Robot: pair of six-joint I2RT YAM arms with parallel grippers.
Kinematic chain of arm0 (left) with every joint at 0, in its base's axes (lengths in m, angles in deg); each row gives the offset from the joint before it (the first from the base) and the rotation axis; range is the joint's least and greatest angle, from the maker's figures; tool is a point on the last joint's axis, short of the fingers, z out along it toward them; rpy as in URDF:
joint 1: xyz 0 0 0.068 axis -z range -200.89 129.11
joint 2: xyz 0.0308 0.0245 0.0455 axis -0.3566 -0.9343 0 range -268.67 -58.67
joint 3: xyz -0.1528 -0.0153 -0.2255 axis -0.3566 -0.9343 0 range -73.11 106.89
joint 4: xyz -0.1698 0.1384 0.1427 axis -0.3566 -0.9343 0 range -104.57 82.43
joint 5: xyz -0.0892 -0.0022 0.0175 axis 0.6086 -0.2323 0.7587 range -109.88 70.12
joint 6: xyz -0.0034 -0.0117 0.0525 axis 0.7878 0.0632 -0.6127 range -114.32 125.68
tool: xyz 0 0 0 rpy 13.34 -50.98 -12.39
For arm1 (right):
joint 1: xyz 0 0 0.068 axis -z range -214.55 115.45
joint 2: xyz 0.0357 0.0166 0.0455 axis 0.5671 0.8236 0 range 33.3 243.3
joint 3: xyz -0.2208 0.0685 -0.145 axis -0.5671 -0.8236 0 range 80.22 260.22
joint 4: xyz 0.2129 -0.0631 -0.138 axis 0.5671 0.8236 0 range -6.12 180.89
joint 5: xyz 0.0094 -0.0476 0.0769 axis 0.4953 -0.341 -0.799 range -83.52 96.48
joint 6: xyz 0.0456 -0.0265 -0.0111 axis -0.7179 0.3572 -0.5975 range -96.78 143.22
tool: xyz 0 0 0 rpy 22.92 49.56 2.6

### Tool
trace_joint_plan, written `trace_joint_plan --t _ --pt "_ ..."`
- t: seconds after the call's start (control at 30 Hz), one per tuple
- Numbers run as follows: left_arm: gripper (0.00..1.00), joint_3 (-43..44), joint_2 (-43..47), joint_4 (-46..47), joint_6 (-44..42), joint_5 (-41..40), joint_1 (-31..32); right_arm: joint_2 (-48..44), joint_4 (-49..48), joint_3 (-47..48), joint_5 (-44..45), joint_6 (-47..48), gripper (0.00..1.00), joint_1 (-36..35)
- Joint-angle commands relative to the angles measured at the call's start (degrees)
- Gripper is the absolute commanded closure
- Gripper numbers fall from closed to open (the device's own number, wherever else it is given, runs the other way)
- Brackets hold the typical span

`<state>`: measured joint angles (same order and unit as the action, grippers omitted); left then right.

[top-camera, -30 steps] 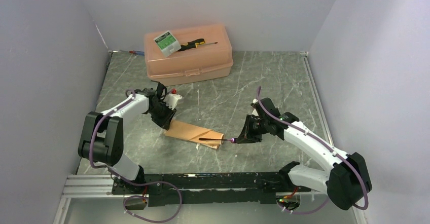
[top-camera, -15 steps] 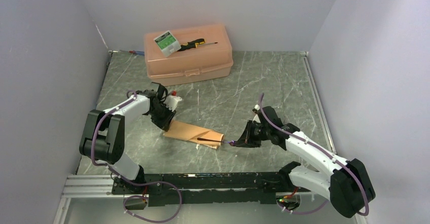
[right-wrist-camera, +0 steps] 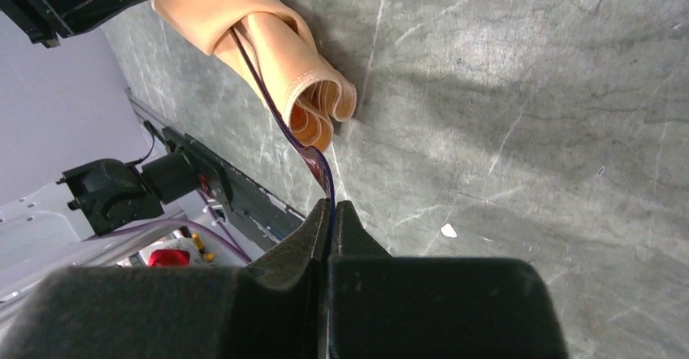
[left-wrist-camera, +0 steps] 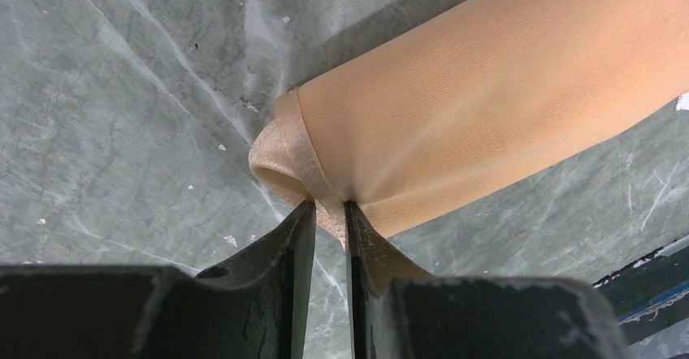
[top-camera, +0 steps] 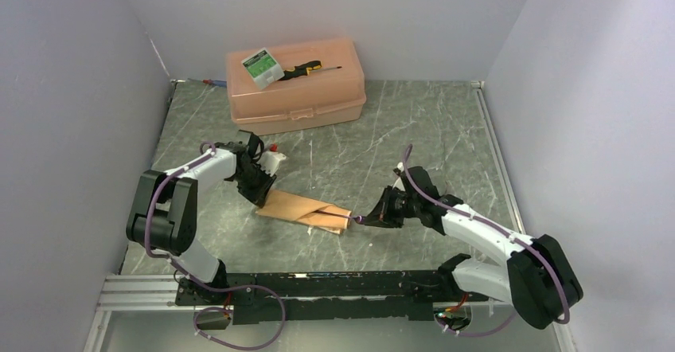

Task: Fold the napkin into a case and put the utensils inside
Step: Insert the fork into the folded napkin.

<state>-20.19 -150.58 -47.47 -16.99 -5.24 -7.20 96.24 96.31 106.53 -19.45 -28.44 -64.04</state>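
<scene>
Peach cloth case [top-camera: 306,207] pinched by left gripper [left-wrist-camera: 329,207]; right gripper [right-wrist-camera: 331,207] clamps slim purple utensil [right-wrist-camera: 318,166].

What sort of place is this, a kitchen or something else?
Probably a robot test booth: a left arm and right arm bolted to a rail, plain walls closing in a marble-look table, and a plastic box with a screwdriver on it.

We lose the far end of the utensil [right-wrist-camera: 313,164] inside the case [right-wrist-camera: 268,42]; perhaps a fork. The left wrist view cuts the case off at its right edge.
</scene>
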Motion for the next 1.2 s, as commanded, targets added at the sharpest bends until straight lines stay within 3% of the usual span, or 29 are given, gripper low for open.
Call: trace_joint_plan --t 0.0,0.53,1.17 --pt "0.75 1.03 -0.59 -0.85 0.79 -0.55 0.11 1.7 -7.77 -0.84 -1.62 -1.78 1.0 0.13" --pt "0.77 2.09 -1.37 -2.06 0.64 -0.2 0.19 4.6 -10.84 1.33 -1.66 -2.51 1.0 -1.53" --pt "0.81 3.97 -3.09 -3.55 0.44 -0.78 0.21 19.22 -34.58 -10.3 -6.32 0.27 1.0 1.54"
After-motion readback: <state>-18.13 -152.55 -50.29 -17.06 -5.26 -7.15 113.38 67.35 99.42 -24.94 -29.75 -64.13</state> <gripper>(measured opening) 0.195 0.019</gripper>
